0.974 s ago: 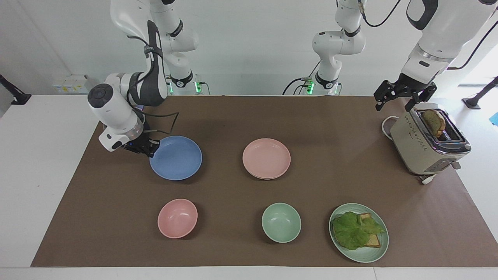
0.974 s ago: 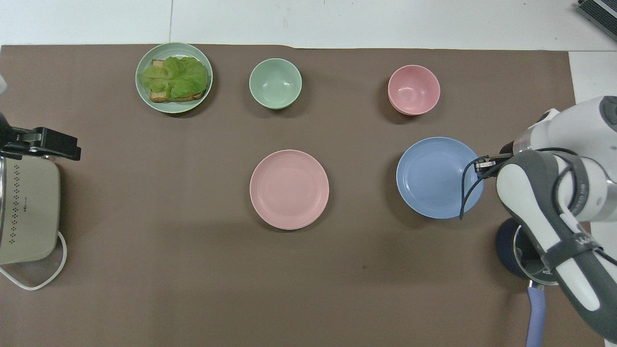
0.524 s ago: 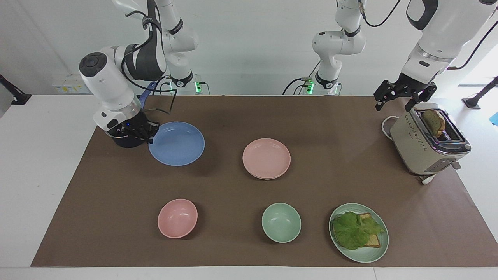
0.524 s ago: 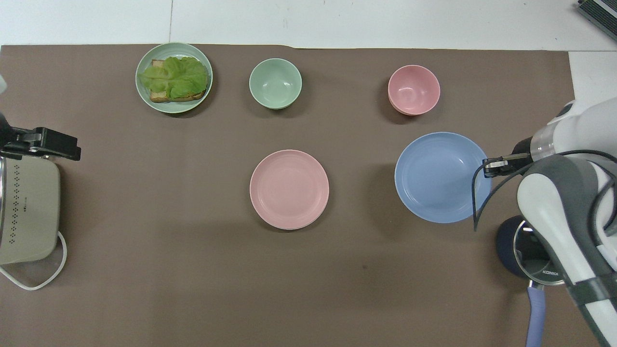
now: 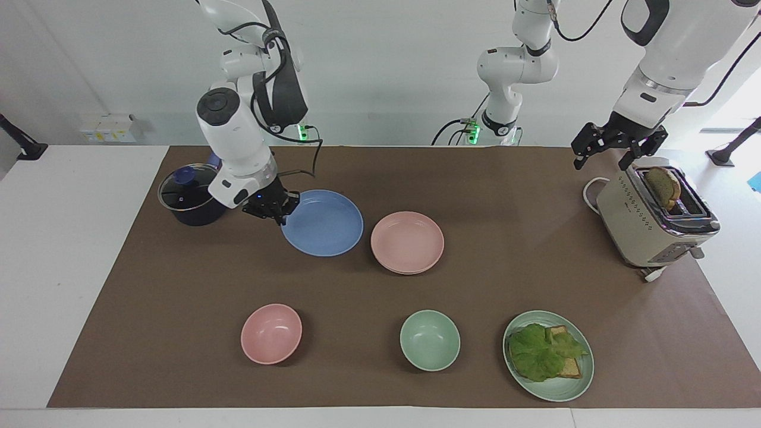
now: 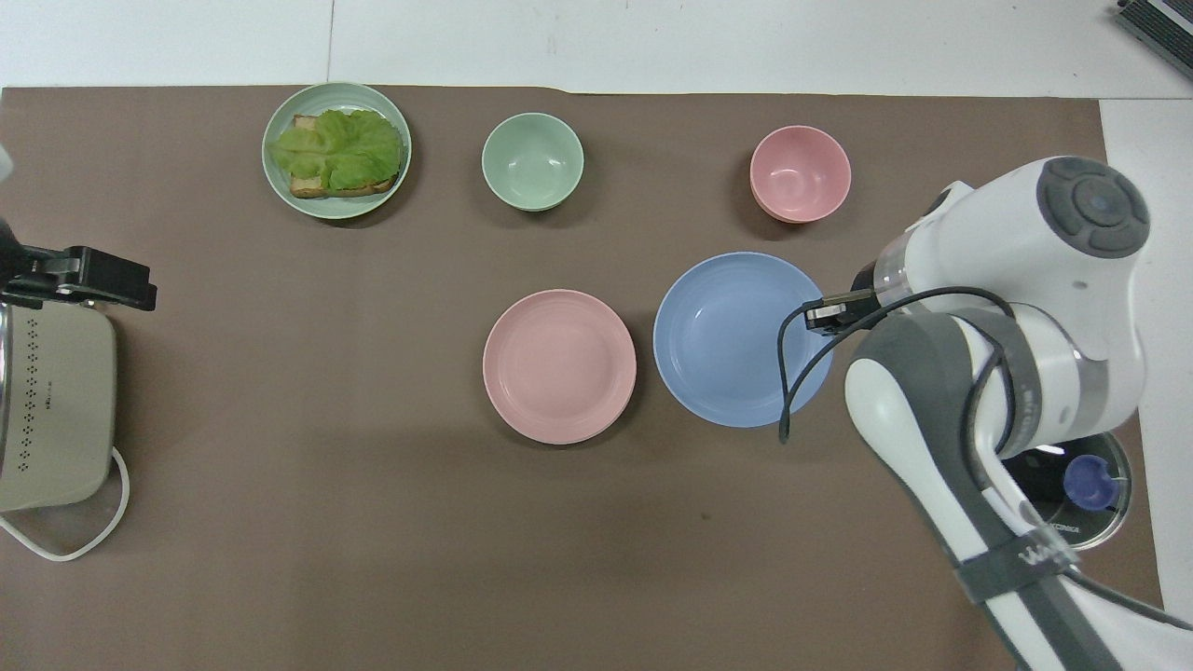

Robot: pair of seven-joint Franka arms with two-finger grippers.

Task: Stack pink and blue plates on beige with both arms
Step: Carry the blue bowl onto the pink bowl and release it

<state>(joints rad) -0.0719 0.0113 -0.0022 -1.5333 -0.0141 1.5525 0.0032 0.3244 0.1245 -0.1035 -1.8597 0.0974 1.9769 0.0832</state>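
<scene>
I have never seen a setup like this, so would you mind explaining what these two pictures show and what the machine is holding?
Two white robot arms work at a table covered by a brown mat. One picture faces the robots; the other looks down from above them. The right gripper is shut on the rim of a blue plate, raised beside a pink plate that rests on a barely visible beige plate. The left gripper waits open above a toaster. Two bowls, a sandwich plate and a lidded pot also sit there.

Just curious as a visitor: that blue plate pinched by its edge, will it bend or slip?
The blue plate looks rigid: clamped at one rim by the right tool, it stays flat. Probably light, since a rim pinch carries it. Its matte surface should resist slipping, though it might tilt.
</scene>
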